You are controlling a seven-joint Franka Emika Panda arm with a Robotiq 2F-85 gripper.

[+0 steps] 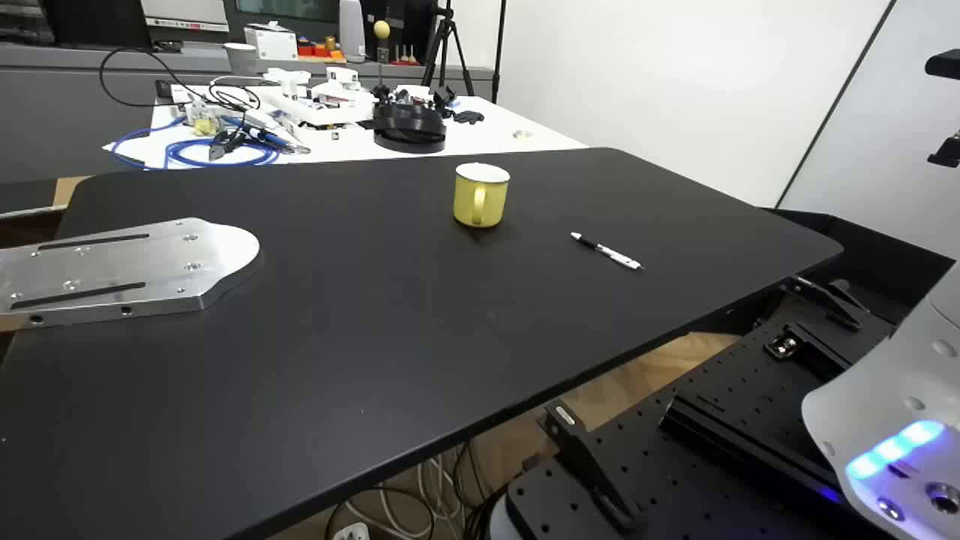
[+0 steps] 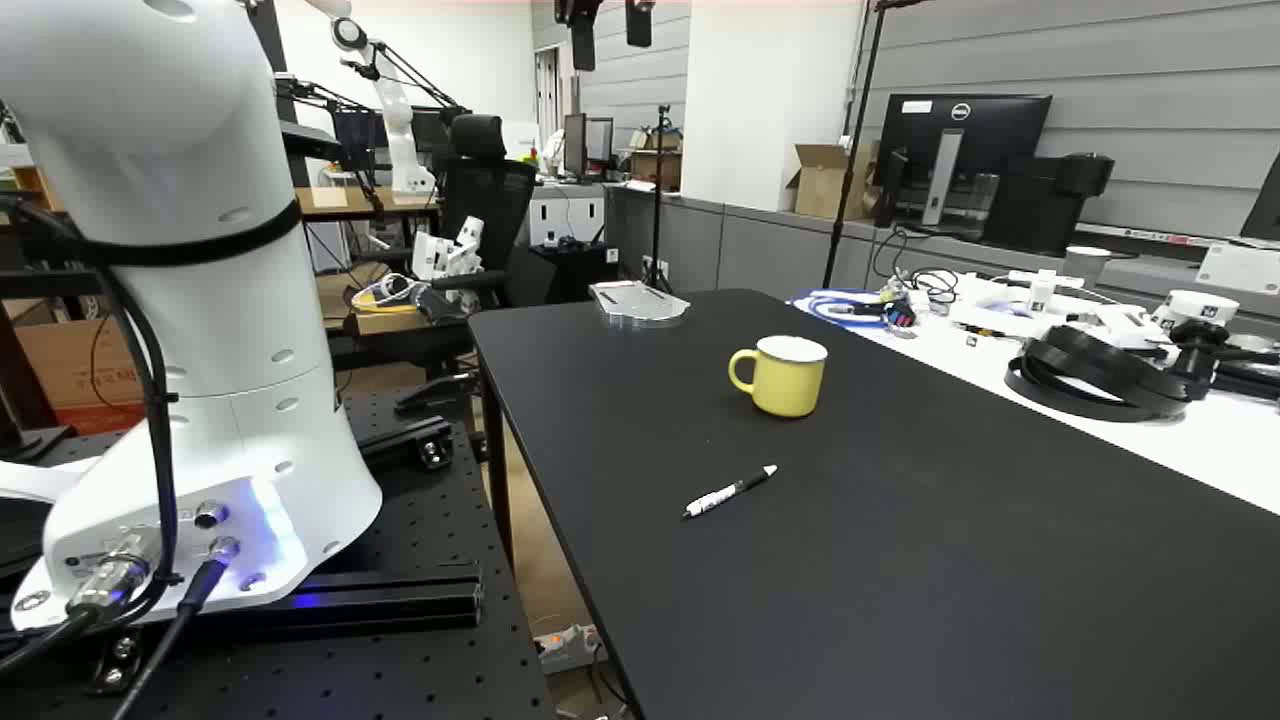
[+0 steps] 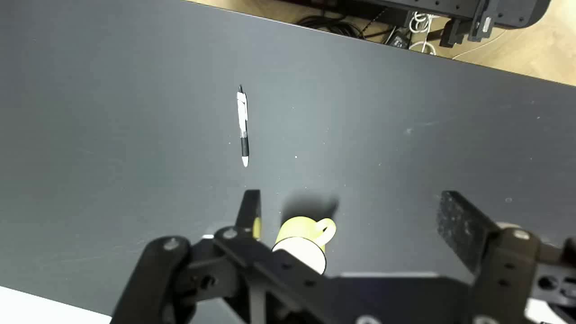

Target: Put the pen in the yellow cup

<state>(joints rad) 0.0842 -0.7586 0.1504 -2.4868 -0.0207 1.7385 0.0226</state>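
Note:
The pen, with a white barrel and dark grip, lies flat on the black table in both exterior views (image 1: 619,259) (image 2: 712,500) and in the wrist view (image 3: 242,112). The yellow cup stands upright a short way from the pen in both exterior views (image 1: 466,199) (image 2: 790,385); its handle shows. In the wrist view the cup (image 3: 297,227) is partly hidden behind the gripper's left-hand finger linkage. My gripper (image 3: 352,195) is open with nothing between its fingers, high above the table. Its fingers also show at the top of an exterior view (image 2: 610,40).
A silver metal plate (image 1: 157,259) lies at the table's far end from the pen. A white side table (image 1: 517,131) adjoins the black table (image 1: 360,337) and carries cables, white parts and a black round object (image 1: 409,124). The robot's base (image 2: 230,480) stands beside the table edge.

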